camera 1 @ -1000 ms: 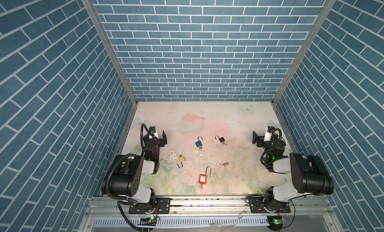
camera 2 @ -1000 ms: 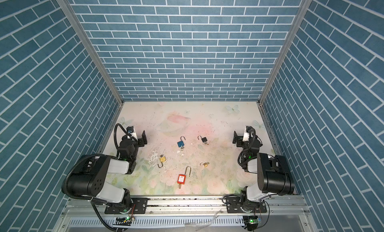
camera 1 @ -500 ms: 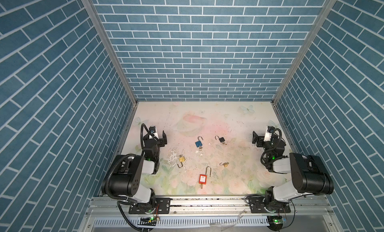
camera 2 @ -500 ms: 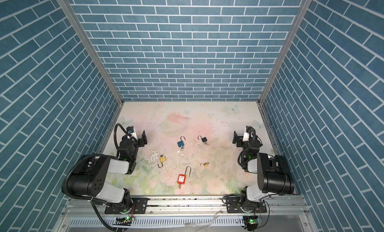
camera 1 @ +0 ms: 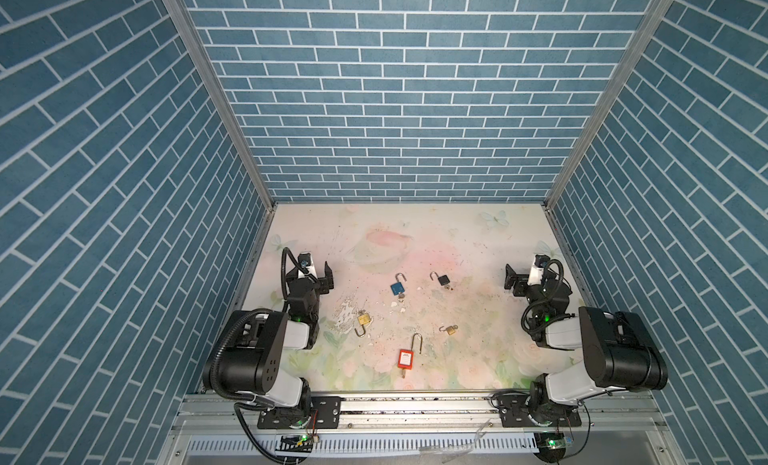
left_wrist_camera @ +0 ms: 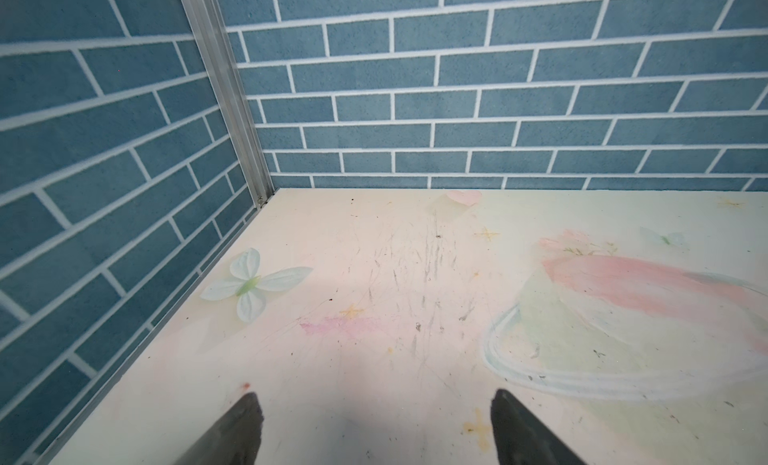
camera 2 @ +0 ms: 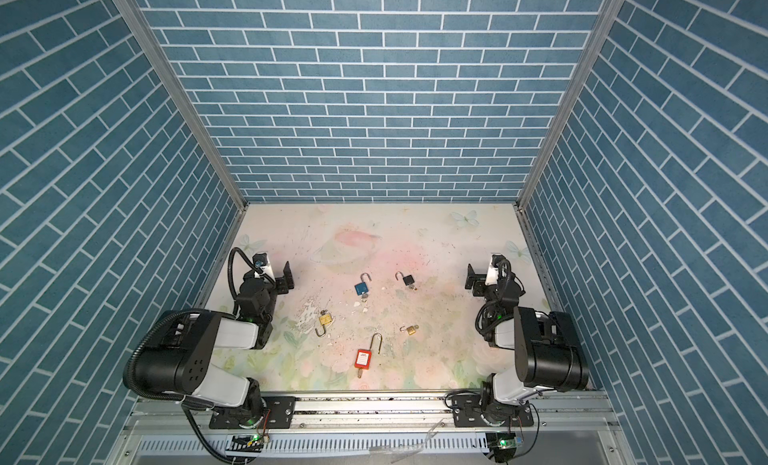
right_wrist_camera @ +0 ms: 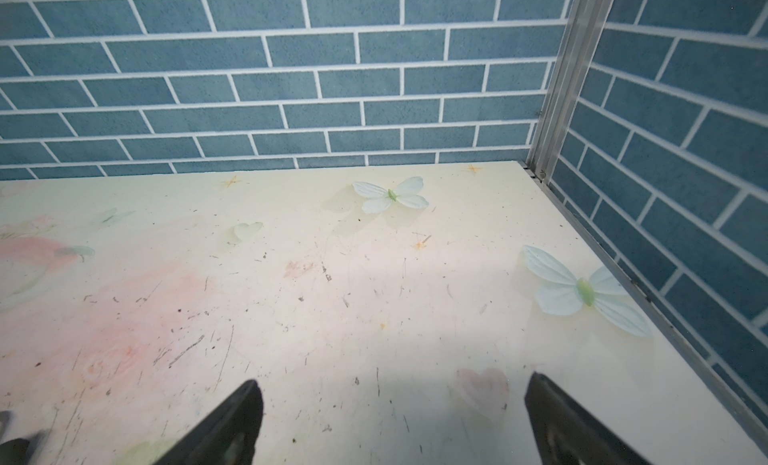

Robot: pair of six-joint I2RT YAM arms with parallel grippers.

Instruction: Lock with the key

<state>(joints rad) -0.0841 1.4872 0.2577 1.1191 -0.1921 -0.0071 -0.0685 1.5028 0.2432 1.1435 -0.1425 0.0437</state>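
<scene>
The desk [camera 1: 415, 234] had a smooth, matt printed top in pastel florals. It was scuffed and scratched, and the print was flaked beside the brass padlock [camera 1: 364, 318], whose body shone like yellow metal. The red padlock [camera 1: 406, 358] looked plastic-bodied with a bare metal shackle. The blue padlock [camera 1: 397, 288] and black padlock [camera 1: 444, 280] had duller, coated bodies. The walls [camera 1: 415, 109] were a grainy, matt brick print, framed by brushed aluminium posts [left_wrist_camera: 232, 109]. The fingers [left_wrist_camera: 237, 434] looked like dark, matt plastic, and the arm housings [camera 1: 249, 359] were satin black.
</scene>
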